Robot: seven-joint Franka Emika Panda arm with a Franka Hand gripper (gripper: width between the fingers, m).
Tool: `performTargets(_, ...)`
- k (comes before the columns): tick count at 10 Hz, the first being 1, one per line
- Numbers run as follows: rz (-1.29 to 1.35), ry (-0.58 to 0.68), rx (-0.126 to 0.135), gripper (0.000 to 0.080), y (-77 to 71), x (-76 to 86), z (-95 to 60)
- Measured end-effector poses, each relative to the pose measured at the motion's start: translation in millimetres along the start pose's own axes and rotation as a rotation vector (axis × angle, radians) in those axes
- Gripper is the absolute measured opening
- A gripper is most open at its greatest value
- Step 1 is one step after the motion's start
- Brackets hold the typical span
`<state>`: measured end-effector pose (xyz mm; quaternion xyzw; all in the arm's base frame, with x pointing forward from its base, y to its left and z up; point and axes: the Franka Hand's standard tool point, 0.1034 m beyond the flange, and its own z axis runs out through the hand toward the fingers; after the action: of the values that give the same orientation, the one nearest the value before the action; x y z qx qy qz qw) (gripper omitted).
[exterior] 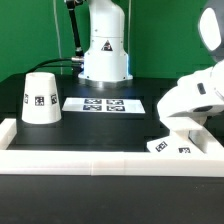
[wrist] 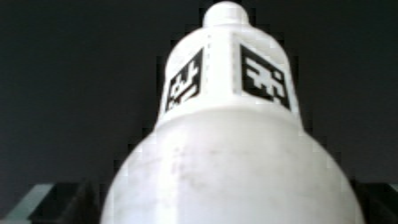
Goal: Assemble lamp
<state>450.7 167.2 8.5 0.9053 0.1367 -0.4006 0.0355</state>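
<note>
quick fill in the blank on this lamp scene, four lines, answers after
1. The shade stands on the exterior view's ___ of the marker board.
2. The shade's narrow end points ___.
3. The bulb fills the ___ view.
4. The table surface is ___.

Missing words: left; up; wrist; black.

Marker board (exterior: 104, 103) flat on black table (exterior: 110, 130), white border wall (exterior: 90, 160) at edge.
</note>
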Motion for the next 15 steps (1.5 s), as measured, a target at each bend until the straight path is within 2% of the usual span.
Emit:
performTargets(3,0.000,0.012,0.000,0.0698,-0.1,1.7,5.7)
performTargets(4,0.000,0.012,0.000,0.0575,-0.1,1.7,5.8)
performTargets(7,-0.020,0.015,0.007,0.0574,5.0,0.3,1.6)
performTargets(8,-0.029,0.020,0.012,0.0574,8.8,-3.5,-5.2)
performTargets(9,-0.068,0.002,0.017,0.0574,13.7,-14.0,-15.4)
performTargets(10,-0.104,-0.020,0.032,0.0574,22.2,-29.7,-34.0)
performTargets(11,-0.114,-0.035,0.057,0.0576,38.6,-44.2,-56.5)
performTargets(12,-0.111,-0.049,0.074,0.0576,51.0,-51.5,-68.9)
performTargets(13,-0.118,-0.064,0.091,0.0576,65.8,-58.3,-82.7)
performTargets(14,-0.101,-0.042,0.101,0.0576,77.6,-58.1,-92.5)
performTargets(15,-0.093,-0.031,0.100,0.0576,78.0,-55.3,-91.2)
